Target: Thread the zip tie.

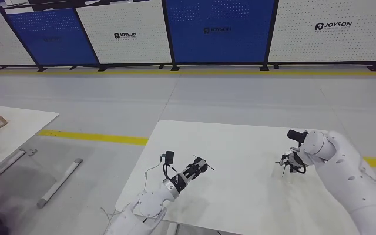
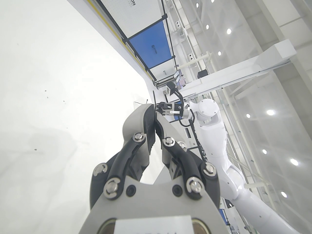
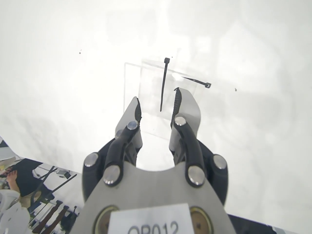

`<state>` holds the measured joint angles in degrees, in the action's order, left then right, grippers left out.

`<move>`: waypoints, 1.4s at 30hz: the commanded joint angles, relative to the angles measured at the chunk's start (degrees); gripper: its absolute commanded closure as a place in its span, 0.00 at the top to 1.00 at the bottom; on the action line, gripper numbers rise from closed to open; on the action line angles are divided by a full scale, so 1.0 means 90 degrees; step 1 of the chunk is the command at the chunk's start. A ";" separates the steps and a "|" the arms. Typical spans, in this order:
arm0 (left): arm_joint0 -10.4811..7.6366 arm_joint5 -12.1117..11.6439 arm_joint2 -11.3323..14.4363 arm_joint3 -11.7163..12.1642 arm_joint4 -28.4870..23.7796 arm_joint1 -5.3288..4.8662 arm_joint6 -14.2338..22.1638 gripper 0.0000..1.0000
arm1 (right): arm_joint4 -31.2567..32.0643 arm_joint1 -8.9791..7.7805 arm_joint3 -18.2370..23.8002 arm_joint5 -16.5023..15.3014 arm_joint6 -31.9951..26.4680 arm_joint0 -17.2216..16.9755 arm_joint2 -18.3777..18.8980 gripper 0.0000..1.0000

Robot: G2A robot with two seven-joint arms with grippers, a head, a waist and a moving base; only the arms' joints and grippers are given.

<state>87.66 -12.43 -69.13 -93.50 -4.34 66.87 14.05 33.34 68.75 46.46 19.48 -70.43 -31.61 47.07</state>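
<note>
Presently, a thin black zip tie (image 2: 153,98) is held clamped between the closed fingers (image 2: 147,122) of the left gripper (image 2: 155,113). A short length of its narrow strap stands out past the fingertips. This gripper is placed over the near left part of the white worktop (image 1: 235,147), well apart from the right gripper (image 3: 157,94), which is held over the worktop's right side. The right gripper's fingers are spread apart and nothing is held between them. A second zip tie (image 3: 163,86) is seen in line with the gap between them; it is a slim black strap with a small square head at the far end and a pointed tail nearer the gripper. A third zip tie (image 3: 198,82) of the same kind is set at an angle beside it, with its head turned outward. Both are seen at a clear plastic block (image 3: 132,86); whether they lie flat or are propped on it cannot be told.
</note>
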 commanded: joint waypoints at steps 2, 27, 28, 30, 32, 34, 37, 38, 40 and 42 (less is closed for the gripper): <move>0.0000 0.0000 0.0000 0.0000 0.0000 0.0000 0.0000 0.00 | 0.0059 0.0082 -0.0183 0.0000 -0.0029 0.0092 -0.0034 0.27; 0.0000 0.0000 0.0000 0.0000 0.0000 0.0000 0.0000 0.00 | 0.0161 0.0895 -0.1998 -0.0023 -0.0101 0.0824 -0.0408 0.22; 0.0000 0.0000 0.0000 0.0000 0.0000 0.0000 0.0000 0.00 | 0.0182 0.0920 -0.2057 -0.0012 -0.0105 0.0846 -0.0435 0.23; 0.0000 0.0000 0.0000 0.0000 0.0000 0.0000 0.0000 0.00 | 0.0187 0.0978 -0.2183 -0.0005 -0.0097 0.0891 -0.0477 0.24; 0.0000 0.0000 0.0000 0.0000 0.0000 0.0000 0.0000 0.00 | 0.0193 0.1036 -0.2315 0.0000 -0.0081 0.0935 -0.0516 0.24; 0.0000 0.0000 0.0000 0.0000 0.0000 0.0000 0.0000 0.00 | 0.0191 0.1086 -0.2415 -0.0002 -0.0062 0.0969 -0.0545 0.24; 0.0000 0.0000 0.0000 0.0000 0.0000 0.0000 0.0000 0.00 | 0.0178 0.1159 -0.2590 -0.0045 -0.0049 0.1032 -0.0578 0.21; 0.0000 0.0000 0.0000 0.0000 0.0000 0.0000 0.0000 0.00 | 0.0173 0.1180 -0.2642 -0.0058 -0.0044 0.1050 -0.0585 0.20; 0.0000 0.0000 0.0000 0.0000 0.0000 0.0000 0.0000 0.00 | 0.0162 0.1225 -0.2759 -0.0088 -0.0033 0.1091 -0.0599 0.15; 0.0000 0.0000 0.0000 0.0000 0.0000 0.0000 0.0000 0.00 | 0.0155 0.1260 -0.2854 -0.0115 -0.0023 0.1126 -0.0607 0.02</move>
<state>87.66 -12.43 -69.13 -93.50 -4.34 66.87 14.05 34.76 79.98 21.13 18.54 -70.67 -21.60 41.63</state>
